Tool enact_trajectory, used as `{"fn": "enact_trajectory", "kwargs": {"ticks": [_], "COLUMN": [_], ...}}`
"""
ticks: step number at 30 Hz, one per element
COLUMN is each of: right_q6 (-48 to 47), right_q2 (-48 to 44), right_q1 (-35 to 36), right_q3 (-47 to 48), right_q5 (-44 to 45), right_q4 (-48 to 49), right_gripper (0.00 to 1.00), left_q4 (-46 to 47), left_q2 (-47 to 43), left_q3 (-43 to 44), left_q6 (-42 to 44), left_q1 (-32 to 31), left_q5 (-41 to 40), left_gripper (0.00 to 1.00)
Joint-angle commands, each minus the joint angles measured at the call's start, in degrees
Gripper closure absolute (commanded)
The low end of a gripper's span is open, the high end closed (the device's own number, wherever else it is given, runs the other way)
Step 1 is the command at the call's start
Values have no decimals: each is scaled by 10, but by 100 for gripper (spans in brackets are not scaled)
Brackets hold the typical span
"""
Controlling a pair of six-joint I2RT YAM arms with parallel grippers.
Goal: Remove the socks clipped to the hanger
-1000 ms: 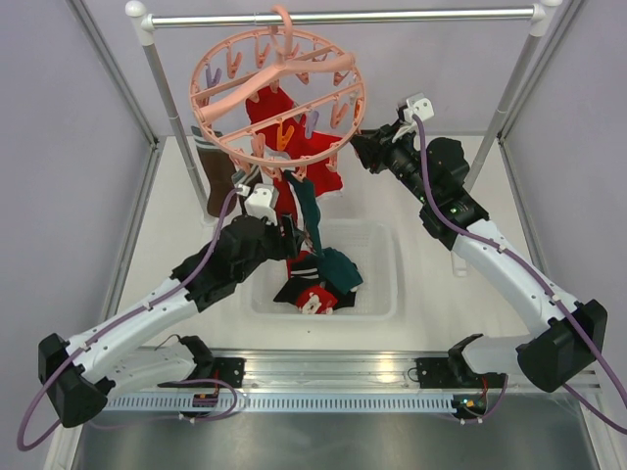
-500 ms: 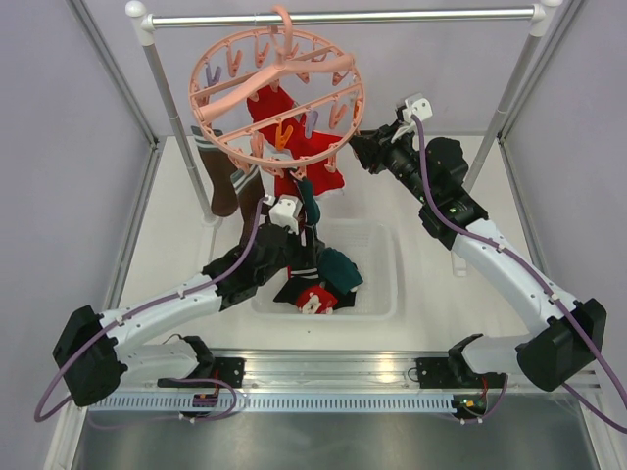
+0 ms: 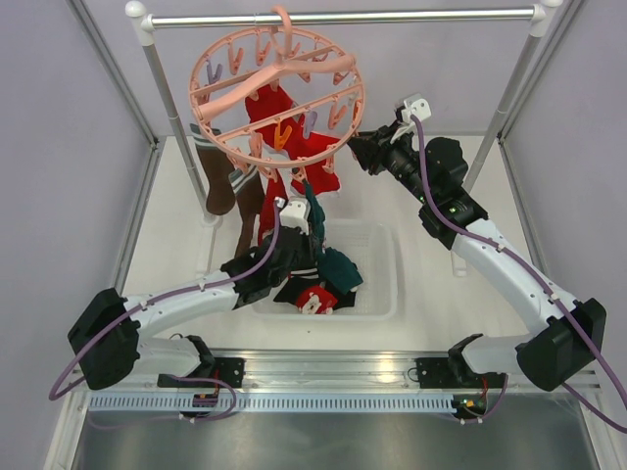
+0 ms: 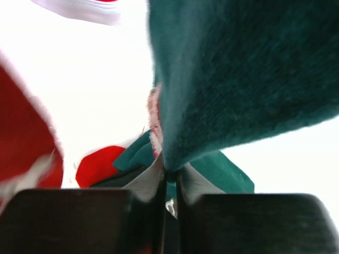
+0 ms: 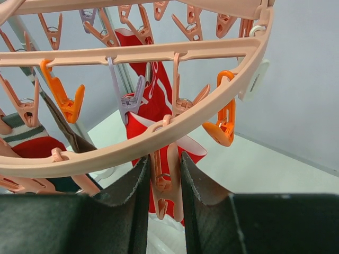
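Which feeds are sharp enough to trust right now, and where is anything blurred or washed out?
Top external: evenly lit and sharp, no glare on the hanger. Left wrist: background blown out to white; the dark teal sock is too close and soft; the red sock at left is blurred. Right wrist: hanger ring and pink clip are crisp.

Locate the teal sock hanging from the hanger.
Top view, centre: the teal sock dangles from the hanger's near rim above the white bin, its lower end pinched in the left gripper.
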Motion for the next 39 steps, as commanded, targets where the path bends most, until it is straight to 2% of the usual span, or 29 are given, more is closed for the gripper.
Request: {"fn": "enact_trajectory", "kwargs": {"ticks": [1, 2, 3, 7, 14, 19, 25, 31, 35, 39], "right_q6": [9, 9, 9, 9, 22, 31, 33, 35, 6, -54], "right_q2": [-1, -3, -4, -8, -53, -90, -154, -211, -210, -178], "right_q1": [-5, -5, -4, -4, -4, -4, -4, 0, 37, 91], "right_q3": [9, 8, 8, 6, -28, -71, -131, -182, -176, -141], "right_q5": [1, -1, -2, -8, -25, -27, -8, -52, -62, -13], "right_q4": [-2, -3, -5, -11, -16, -9, -5, 27, 28, 5], "right_gripper": [71, 71, 71, 69, 46, 36, 35, 36, 38, 38], "left_q4": [32, 32, 32, 30, -1, -14, -24, -41, -51, -55], "left_q2": [12, 13, 13, 23, 73, 99, 120, 136, 144, 147], "left_q3": [19, 23, 25, 41, 97, 121, 140, 158, 165, 166], "left_q6": [-4, -3, -2, 3, -3, -8, -10, -15, -20, -26], "left_q1": [-11, -20, -25, -42, -62, -62, -63, -63, -63, -63], "left_q5": [-29, -33, -37, -47, -46, -38, -35, -38, -40, -42], "left_gripper": [90, 96, 98, 98, 98, 98, 98, 98, 98, 98]}}
